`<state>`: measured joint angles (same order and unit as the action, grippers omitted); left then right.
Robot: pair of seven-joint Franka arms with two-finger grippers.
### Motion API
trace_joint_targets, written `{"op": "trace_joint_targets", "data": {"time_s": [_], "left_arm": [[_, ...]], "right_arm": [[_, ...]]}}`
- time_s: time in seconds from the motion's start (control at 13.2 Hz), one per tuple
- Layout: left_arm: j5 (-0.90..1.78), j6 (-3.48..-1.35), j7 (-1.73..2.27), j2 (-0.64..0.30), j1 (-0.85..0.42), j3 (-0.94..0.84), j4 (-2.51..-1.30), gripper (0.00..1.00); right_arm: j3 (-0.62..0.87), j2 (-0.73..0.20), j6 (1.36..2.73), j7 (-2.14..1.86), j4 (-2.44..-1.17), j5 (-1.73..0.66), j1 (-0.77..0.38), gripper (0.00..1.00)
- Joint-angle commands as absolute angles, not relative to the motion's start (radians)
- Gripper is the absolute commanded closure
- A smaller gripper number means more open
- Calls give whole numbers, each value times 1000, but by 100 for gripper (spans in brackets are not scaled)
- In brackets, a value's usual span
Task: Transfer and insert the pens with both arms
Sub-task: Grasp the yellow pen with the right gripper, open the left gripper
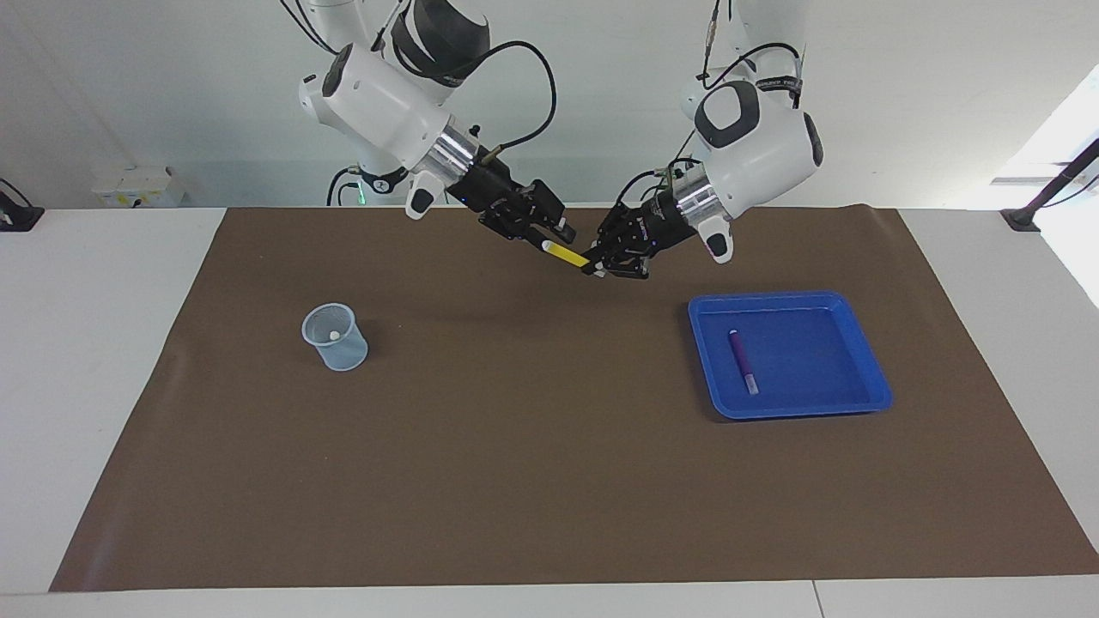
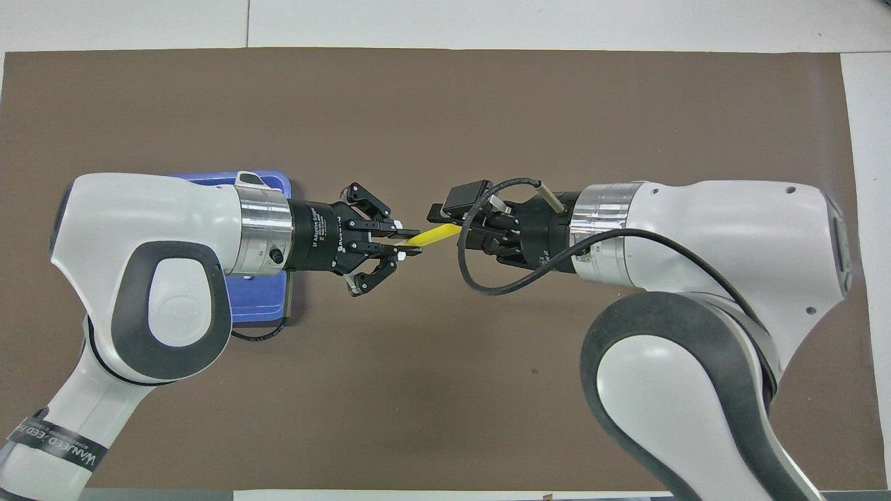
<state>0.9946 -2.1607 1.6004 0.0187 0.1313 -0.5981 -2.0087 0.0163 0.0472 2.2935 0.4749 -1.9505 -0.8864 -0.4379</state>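
Fingers of our left gripper (image 1: 591, 268) clamp one end of the yellow pen (image 1: 563, 252) in the air above the brown mat (image 1: 515, 481). Our right gripper (image 1: 546, 242) has its jaws around the pale end; whether they press it, we cannot tell. One purple pen (image 1: 742, 360) lies in the blue tray (image 1: 867, 365).

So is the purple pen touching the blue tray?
Touching. The facing view shows the purple pen lying flat on the floor of the blue tray.
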Motion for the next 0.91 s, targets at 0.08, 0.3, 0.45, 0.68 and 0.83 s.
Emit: {"op": "trace_joint_targets", "data": {"time_s": [0.08, 0.3, 0.45, 0.68, 0.83], "left_arm": [[1019, -2181, 1612, 57, 124, -589, -2043, 100], [1031, -2181, 1611, 57, 130, -589, -2043, 100], [1034, -2181, 1612, 58, 135, -589, -2042, 100], [1035, -2183, 1611, 58, 135, -589, -2042, 100], [1035, -2184, 1611, 58, 135, -589, -2042, 100]], "right_arm": [[17, 69, 2309, 451, -1976, -897, -436, 48], [17, 69, 2309, 451, -1977, -897, -433, 61], [17, 69, 2309, 451, -1977, -897, -426, 61], [17, 69, 2309, 451, -1979, -897, -425, 61], [17, 63, 2312, 449, -1979, -897, -426, 61]]}}
